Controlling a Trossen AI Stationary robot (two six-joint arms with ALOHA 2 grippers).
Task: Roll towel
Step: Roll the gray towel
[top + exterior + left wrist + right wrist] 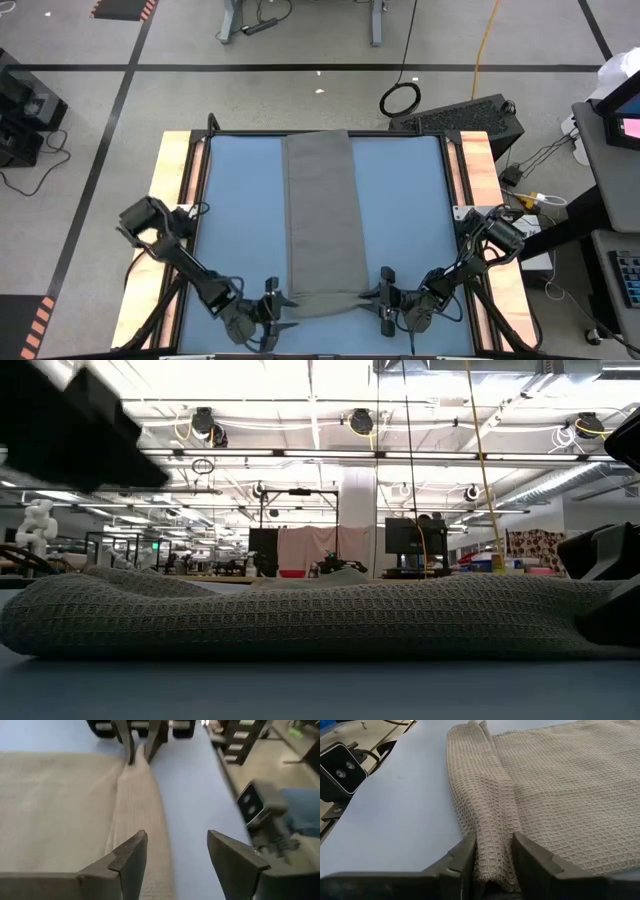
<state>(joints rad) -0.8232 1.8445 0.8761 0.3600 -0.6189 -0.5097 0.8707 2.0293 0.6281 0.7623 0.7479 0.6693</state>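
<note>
The towel (321, 222) is laid flat down the middle of the blue table (235, 200), its near edge folded over. That fold is pinched between the right gripper (492, 852) fingers. The left gripper (176, 855) is raised – jaws apart, the fold's other end beside one finger.

From my seat, the low view cuts off the towel (300, 615) at both sides, and a dark blurred arm part (70, 425) blocks the upper corner. I can't find the towel's white tag anywhere. In the right wrist view the right claw (492, 857) hides the fold's end between its fingers. The left wrist view is blurred beyond the tabletop (190, 785) edge, so I can't identify the equipment there (265, 810).
</note>
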